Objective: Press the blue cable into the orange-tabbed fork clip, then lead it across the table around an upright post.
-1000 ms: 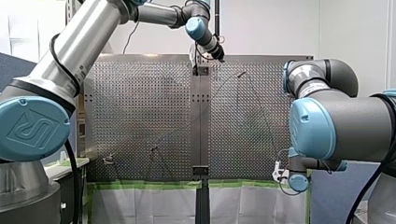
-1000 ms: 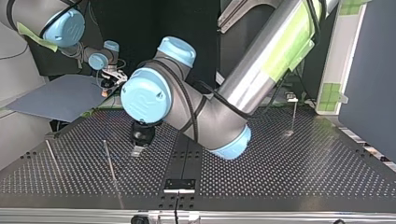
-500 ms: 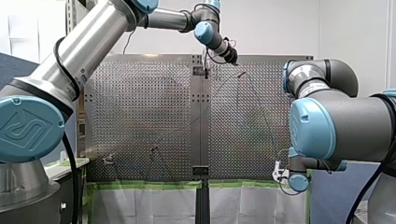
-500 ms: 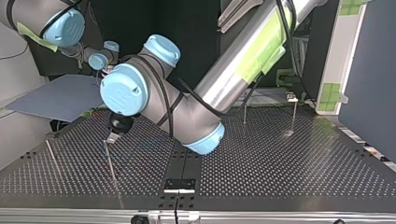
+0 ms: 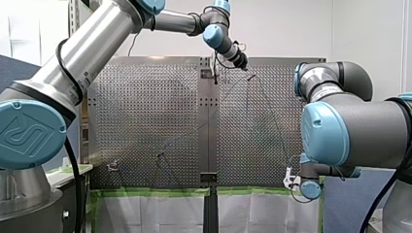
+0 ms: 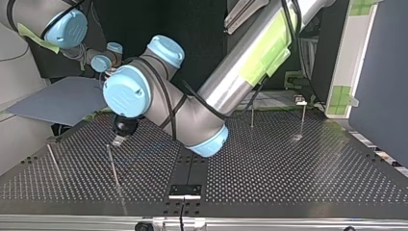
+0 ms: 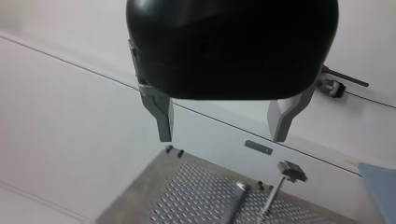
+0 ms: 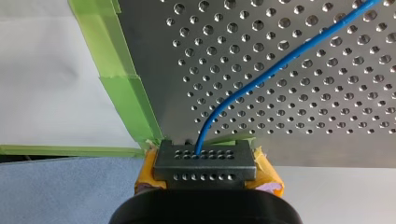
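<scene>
Now, the routing is partly done. Your right tool is clenched on the blue cable, which leaves between its yellow pads and runs ahead of it over the perforated desk. Your left tool is released and empty, its metal fingers spread on nothing.

No view shows plainly whether the cable already sits in the fork clip, but the front view shows it bending round a post. With one end held and the other tool idle, count the leading across the desk as unfinished.

Only the right wrist view shows the grasp and the cable's colour. Only the top view shows your left tool low over the desk, just beside a thin upright post. Only the left wrist view shows its jaws standing apart.
</scene>
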Robot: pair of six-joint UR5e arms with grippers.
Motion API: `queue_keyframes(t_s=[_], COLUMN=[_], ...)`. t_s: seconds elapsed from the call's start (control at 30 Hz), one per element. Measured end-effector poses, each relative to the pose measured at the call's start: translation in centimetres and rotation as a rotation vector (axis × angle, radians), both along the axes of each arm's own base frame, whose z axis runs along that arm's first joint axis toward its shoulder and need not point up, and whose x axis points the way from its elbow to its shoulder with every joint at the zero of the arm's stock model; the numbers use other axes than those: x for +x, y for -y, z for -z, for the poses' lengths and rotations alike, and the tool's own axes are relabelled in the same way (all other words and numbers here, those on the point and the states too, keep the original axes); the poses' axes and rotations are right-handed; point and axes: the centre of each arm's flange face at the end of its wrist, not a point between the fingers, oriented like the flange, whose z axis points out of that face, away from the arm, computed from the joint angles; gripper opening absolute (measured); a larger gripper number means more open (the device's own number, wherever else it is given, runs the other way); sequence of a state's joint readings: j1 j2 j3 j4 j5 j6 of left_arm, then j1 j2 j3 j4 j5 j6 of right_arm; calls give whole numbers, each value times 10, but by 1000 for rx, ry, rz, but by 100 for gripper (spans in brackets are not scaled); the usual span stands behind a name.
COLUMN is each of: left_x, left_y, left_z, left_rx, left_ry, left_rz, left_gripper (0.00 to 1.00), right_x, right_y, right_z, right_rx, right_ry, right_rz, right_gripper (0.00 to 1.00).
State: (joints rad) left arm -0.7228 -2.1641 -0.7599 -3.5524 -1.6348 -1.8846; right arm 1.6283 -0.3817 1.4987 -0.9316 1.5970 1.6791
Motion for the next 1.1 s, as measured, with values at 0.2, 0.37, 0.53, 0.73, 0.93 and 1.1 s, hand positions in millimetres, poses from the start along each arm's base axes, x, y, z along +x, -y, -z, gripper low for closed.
queue_keyframes(t_s=[0.2,0.37,0.53,0.73,0.93,1.1], left_x=[0,1,3,4,7,6], left_y=[-1,-1,-1,0,-1,-1], left_z=[20,23,22,21,19,20], left_rx=[29,31,47,56,77,95], left_ry=[-22,-17,9,34,73,83], left_rz=[-3,-3,-9,-21,-49,-50], left_gripper=[100,100,100,100,100,100], right_x=[0,0,0,0,0,1], right_y=[0,0,0,0,0,0], right_z=[0,0,0,0,0,0], right_rx=[0,0,-1,0,0,1], right_ry=[0,0,0,0,0,0], right_rz=[0,0,0,0,0,-1], right_gripper=[0,0,0,0,0,0])
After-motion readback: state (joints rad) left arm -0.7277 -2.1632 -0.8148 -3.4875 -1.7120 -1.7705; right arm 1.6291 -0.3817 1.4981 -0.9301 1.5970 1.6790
